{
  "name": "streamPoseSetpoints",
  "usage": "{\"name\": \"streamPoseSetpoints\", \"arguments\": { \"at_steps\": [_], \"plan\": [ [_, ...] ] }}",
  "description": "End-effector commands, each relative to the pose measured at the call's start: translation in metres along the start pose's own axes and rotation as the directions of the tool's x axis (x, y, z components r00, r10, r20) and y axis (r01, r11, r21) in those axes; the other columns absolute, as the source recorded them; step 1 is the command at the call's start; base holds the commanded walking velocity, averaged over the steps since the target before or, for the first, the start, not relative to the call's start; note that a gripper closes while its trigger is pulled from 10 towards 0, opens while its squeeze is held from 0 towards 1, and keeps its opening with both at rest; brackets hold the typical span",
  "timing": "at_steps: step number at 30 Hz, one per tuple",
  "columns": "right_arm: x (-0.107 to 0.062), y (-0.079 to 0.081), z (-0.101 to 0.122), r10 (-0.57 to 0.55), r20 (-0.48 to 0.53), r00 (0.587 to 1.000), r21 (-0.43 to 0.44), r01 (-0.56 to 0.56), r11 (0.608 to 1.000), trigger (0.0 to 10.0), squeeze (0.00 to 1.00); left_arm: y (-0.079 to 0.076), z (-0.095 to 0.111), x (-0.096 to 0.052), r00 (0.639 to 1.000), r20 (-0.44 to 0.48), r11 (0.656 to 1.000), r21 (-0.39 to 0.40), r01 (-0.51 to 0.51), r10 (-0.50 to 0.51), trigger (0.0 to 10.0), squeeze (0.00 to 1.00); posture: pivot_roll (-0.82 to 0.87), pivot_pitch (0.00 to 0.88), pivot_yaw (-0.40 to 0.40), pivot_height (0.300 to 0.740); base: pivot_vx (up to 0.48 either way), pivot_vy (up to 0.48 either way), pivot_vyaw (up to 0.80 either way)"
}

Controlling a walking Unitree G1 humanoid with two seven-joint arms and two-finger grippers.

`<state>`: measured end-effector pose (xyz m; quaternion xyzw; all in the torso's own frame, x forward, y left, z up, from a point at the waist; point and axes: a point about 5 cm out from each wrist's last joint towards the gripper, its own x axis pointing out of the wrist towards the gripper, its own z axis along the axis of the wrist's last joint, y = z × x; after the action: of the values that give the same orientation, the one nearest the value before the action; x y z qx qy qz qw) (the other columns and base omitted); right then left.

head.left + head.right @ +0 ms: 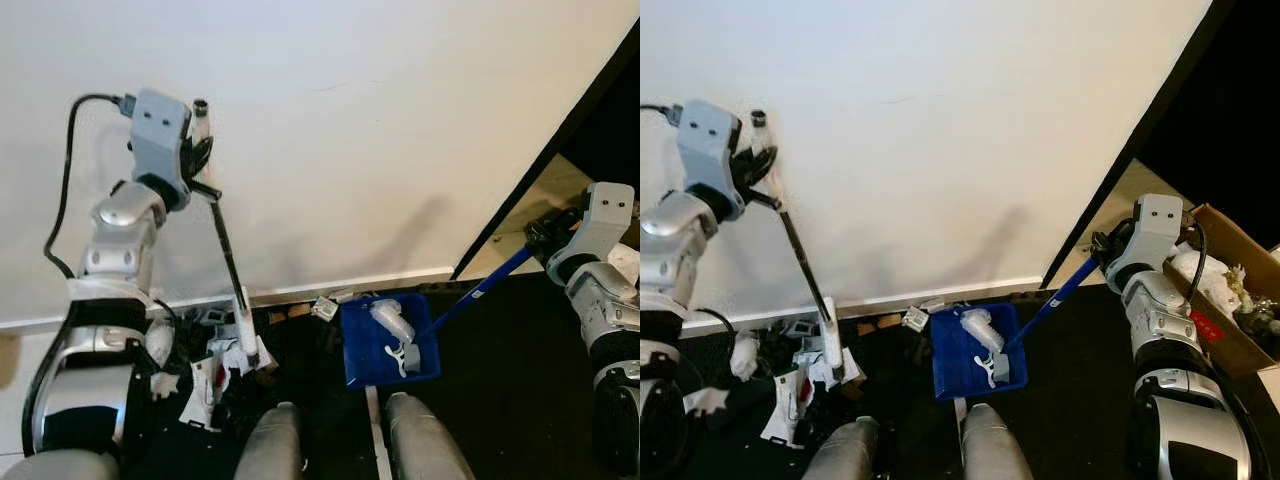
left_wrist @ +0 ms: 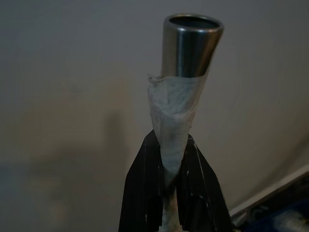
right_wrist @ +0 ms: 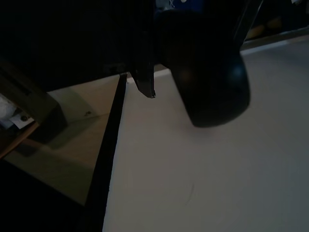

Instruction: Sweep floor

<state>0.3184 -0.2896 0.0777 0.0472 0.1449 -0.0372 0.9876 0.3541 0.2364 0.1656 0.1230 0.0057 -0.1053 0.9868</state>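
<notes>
My left gripper (image 1: 203,152) is raised high against the white wall, shut on the taped top of a broom handle (image 2: 170,126) just below its metal tube end. The thin dark handle (image 1: 228,252) slants down to the white broom head (image 1: 250,350), which rests among white paper scraps (image 1: 205,385) on the dark floor by the baseboard. On the right, my right gripper (image 1: 1102,250) is shut on the blue handle (image 1: 1052,298) of a blue dustpan (image 1: 362,362). The pan lies flat in front of my legs with white litter (image 1: 393,322) in it.
The white wall (image 1: 350,130) and its baseboard (image 1: 330,286) are close ahead. More scraps (image 1: 325,307) lie along the baseboard. A dark door edge (image 1: 540,165) slants at the right, with an open cardboard box (image 1: 1230,285) of rubbish beyond it. My knees (image 1: 270,440) are at the bottom.
</notes>
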Motion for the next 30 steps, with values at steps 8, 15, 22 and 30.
{"name": "streamPoseSetpoints", "arguments": {
  "at_steps": [8, 15, 22, 30],
  "plan": [
    [-0.002, 0.003, -0.009, -0.003, 0.001, 1.000, 0.023, 0.003, 1.000, 10.0, 0.00, -0.016, -0.009, 0.002, 0.999, 0.046, 0.997, -0.074, -0.021, 0.025, 10.0, 0.00, 0.06, 0.044, 0.045, 0.740, 0.000, 0.000, 0.00],
    [-0.003, -0.003, -0.006, -0.008, -0.002, 1.000, -0.003, 0.008, 1.000, 10.0, 0.00, -0.007, -0.011, -0.003, 0.998, 0.035, 0.998, -0.038, -0.042, 0.043, 10.0, 0.00, 0.05, 0.047, 0.031, 0.740, 0.000, 0.000, 0.00],
    [-0.003, -0.007, -0.002, -0.017, 0.000, 1.000, -0.014, 0.017, 1.000, 10.0, 0.00, 0.003, -0.015, -0.012, 1.000, -0.004, 0.999, 0.048, -0.026, 0.026, 10.0, 0.00, 0.05, 0.041, 0.017, 0.740, 0.000, 0.000, 0.00],
    [-0.003, -0.009, -0.002, -0.024, -0.001, 1.000, -0.013, 0.024, 1.000, 10.0, 0.00, 0.017, -0.009, -0.017, 0.996, -0.066, 0.982, 0.174, 0.075, -0.065, 10.0, 0.00, 0.05, 0.042, 0.018, 0.740, 0.000, 0.000, 0.00]
  ]
}}
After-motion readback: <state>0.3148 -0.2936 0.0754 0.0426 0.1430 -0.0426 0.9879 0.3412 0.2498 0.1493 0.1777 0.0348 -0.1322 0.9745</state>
